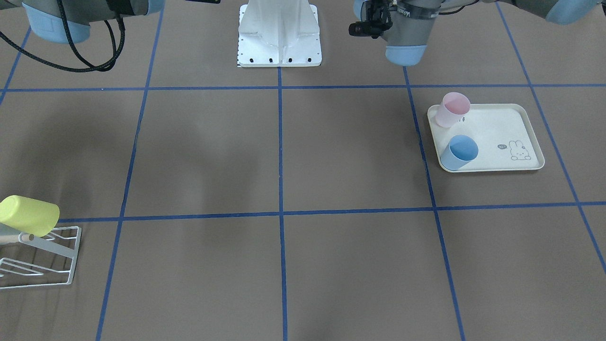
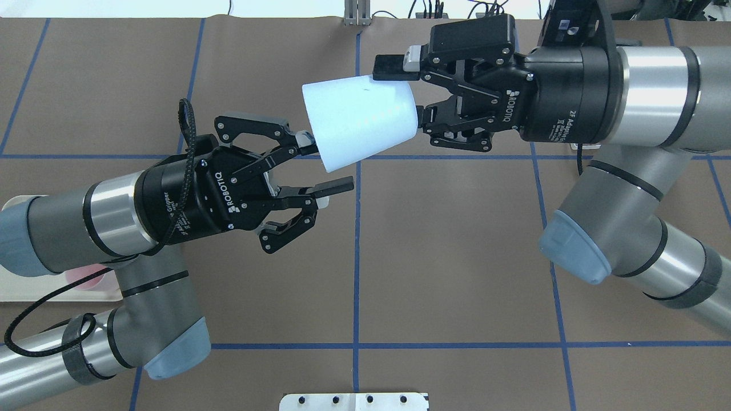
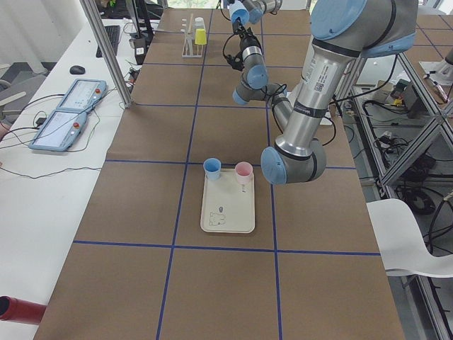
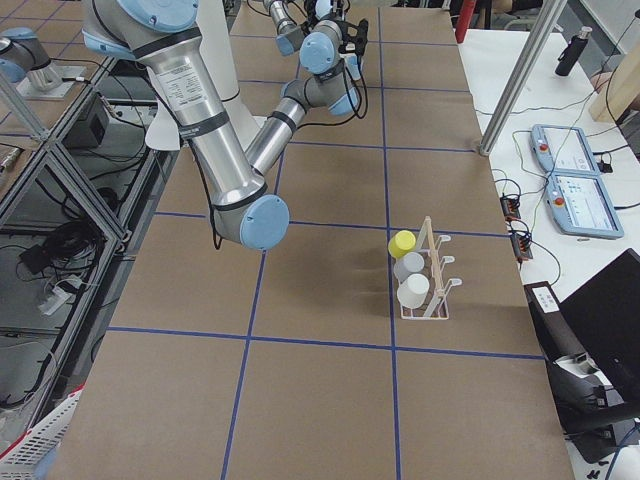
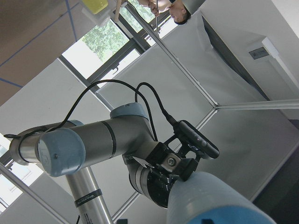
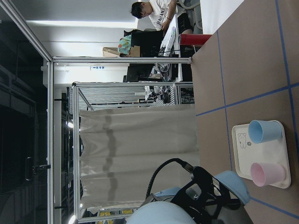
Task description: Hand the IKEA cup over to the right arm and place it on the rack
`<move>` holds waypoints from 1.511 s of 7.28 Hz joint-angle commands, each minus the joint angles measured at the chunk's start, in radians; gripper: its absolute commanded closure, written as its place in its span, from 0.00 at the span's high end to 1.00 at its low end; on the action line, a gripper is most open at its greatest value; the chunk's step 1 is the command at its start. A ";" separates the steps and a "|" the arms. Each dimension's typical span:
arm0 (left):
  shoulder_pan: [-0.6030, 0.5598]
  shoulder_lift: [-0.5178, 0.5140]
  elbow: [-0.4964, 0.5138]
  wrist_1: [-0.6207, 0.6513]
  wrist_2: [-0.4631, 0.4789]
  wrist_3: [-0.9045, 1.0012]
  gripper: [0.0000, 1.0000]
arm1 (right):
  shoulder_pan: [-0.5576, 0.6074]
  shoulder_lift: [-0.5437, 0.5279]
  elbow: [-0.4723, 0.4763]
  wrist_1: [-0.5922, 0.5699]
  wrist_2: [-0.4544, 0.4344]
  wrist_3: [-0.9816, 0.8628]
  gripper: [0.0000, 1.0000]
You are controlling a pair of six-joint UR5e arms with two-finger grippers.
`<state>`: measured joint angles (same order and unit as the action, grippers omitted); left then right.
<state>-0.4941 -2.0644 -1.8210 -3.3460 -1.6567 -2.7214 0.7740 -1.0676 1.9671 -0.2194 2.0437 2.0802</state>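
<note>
The IKEA cup [image 2: 360,123], pale blue, hangs on its side in mid-air over the table's middle, its wide rim toward my left arm. My right gripper [image 2: 408,94] is shut on the cup's narrow base end, one finger on each side of the cup. My left gripper [image 2: 325,162] is open at the rim, its fingers spread, the upper one by the rim edge and the lower one under the cup. The left wrist view shows the cup [image 5: 215,200] close at the bottom. The white wire rack [image 1: 40,255] stands at the table's end on my right, a yellow cup [image 1: 28,215] on one peg.
A cream rabbit-print tray [image 1: 502,137] on my left side carries a pink cup [image 1: 452,110] and a blue cup [image 1: 460,151]. The rack [image 4: 428,285] also holds white cups. A person sits beyond the table's far end. Blue tape lines grid the brown table.
</note>
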 commanded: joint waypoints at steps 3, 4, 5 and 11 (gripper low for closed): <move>-0.191 0.142 0.000 0.073 -0.232 0.166 1.00 | 0.034 -0.075 0.003 -0.008 0.000 -0.139 0.29; -0.261 0.144 -0.006 0.206 -0.390 0.284 1.00 | 0.065 -0.124 -0.002 -0.021 0.003 -0.247 0.29; -0.327 0.145 -0.006 0.320 -0.523 0.428 1.00 | 0.121 -0.180 -0.005 -0.055 0.027 -0.337 0.30; -0.555 0.236 0.006 0.648 -0.759 0.903 1.00 | 0.367 -0.192 -0.036 -0.770 0.050 -1.087 0.27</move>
<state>-1.0360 -1.8541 -1.8144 -2.7269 -2.4073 -1.8836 1.1033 -1.2627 1.9384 -0.8288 2.0998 1.1459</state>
